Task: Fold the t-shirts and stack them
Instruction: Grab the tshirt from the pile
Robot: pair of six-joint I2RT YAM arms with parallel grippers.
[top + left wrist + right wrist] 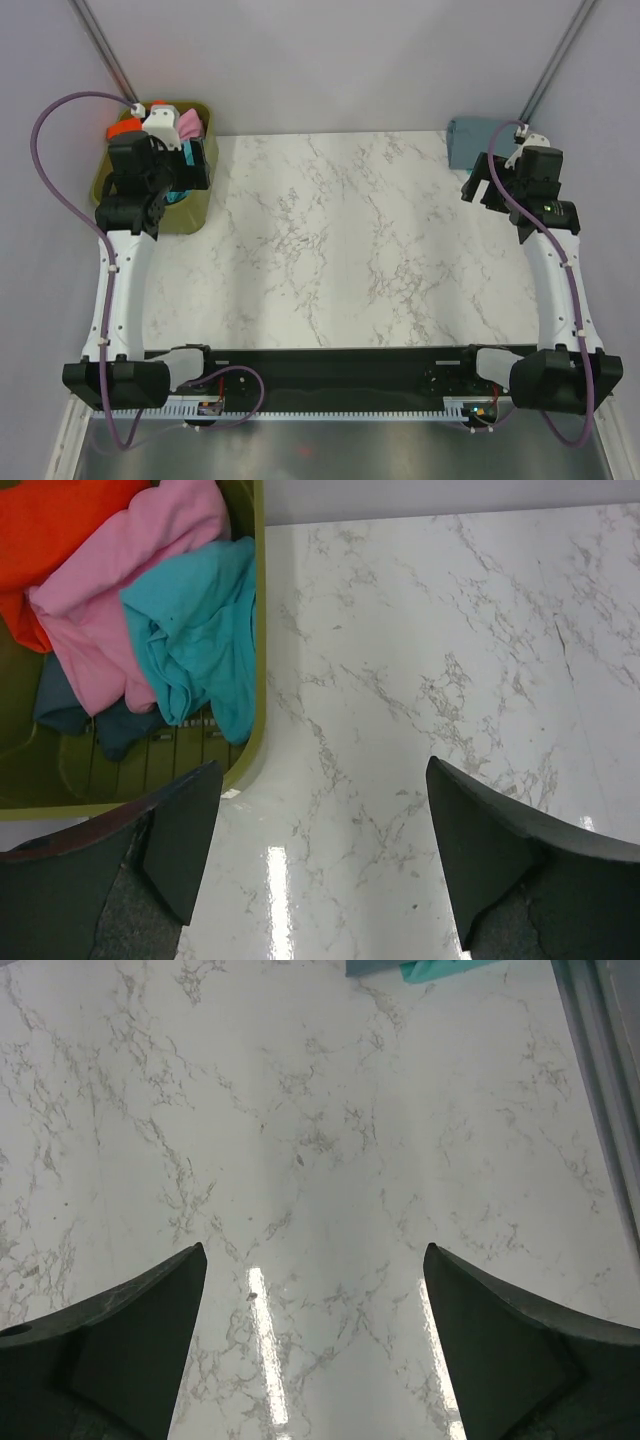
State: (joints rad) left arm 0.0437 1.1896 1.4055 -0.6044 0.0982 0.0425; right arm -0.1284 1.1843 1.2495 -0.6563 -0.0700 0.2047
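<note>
Crumpled t-shirts lie in the olive-green tub [259, 630] at the table's left rear: orange [50, 530], pink [100, 610], turquoise [200, 630] and a dark slate-blue one [90, 720] underneath. My left gripper [323, 770] hangs open and empty over the bare marble just right of the tub's rim; from above it [195, 165] sits at the tub's right side. A folded grey-blue t-shirt [468, 142] lies at the back right corner, with a turquoise edge [440, 968] showing beside it. My right gripper [314, 1250] is open and empty above the table, just in front of that folded pile.
The marble table top [340, 240] spreads between the two arms. A grey metal rail [600, 1070] runs along the table's right edge. Purple cables loop out from both arms, one [45, 150] left of the tub.
</note>
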